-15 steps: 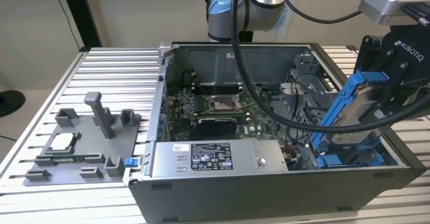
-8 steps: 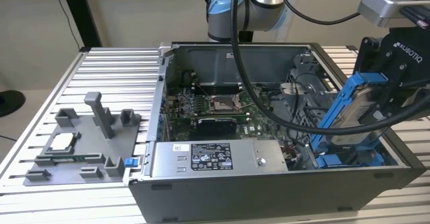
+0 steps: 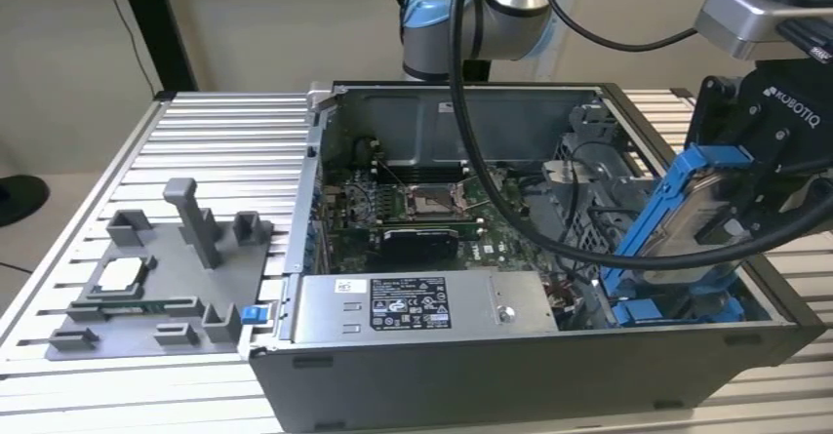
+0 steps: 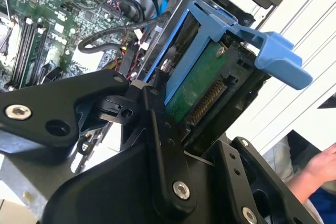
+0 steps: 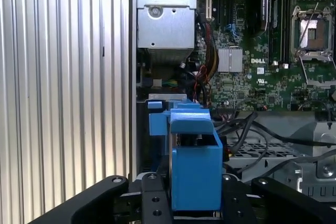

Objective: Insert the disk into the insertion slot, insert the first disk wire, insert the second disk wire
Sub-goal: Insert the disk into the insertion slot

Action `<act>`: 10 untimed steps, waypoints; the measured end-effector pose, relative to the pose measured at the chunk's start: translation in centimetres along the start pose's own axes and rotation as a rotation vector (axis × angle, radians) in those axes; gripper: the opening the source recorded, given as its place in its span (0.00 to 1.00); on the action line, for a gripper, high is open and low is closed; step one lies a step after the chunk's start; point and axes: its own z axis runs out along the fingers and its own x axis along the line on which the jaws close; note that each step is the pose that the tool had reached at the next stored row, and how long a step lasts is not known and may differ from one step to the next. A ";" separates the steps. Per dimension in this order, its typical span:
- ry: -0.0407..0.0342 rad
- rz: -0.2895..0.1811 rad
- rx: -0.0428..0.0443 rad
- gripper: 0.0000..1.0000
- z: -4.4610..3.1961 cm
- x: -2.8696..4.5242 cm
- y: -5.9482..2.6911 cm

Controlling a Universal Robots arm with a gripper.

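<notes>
We find the computer case (image 3: 521, 385) standing on the counter (image 3: 221, 141), with a fixture plate (image 3: 143, 293) lying on the counter just beside it, on the exterior view's left. Inside the case, the power supply box (image 3: 416, 307) sits against the near wall. The motherboard (image 3: 416, 210) lies behind the box, on the case floor. The arm (image 3: 450, 15) rises behind the case, and its cables (image 3: 501, 161) hang down across the motherboard. At the exterior view's right end of the case, the disk (image 3: 677, 205) stands tilted between the fingers of the tool (image 3: 744, 195). Its lower end reaches down to the insertion slot (image 3: 684, 309). We cannot tell whether they touch.
</notes>
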 end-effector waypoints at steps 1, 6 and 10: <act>0.0002 -0.001 0.0000 0.00 0.05 0.00 -0.01; -0.0002 -0.003 0.0011 0.00 0.37 0.02 -0.07; -0.0008 -0.005 0.0013 0.00 0.58 -0.02 -0.12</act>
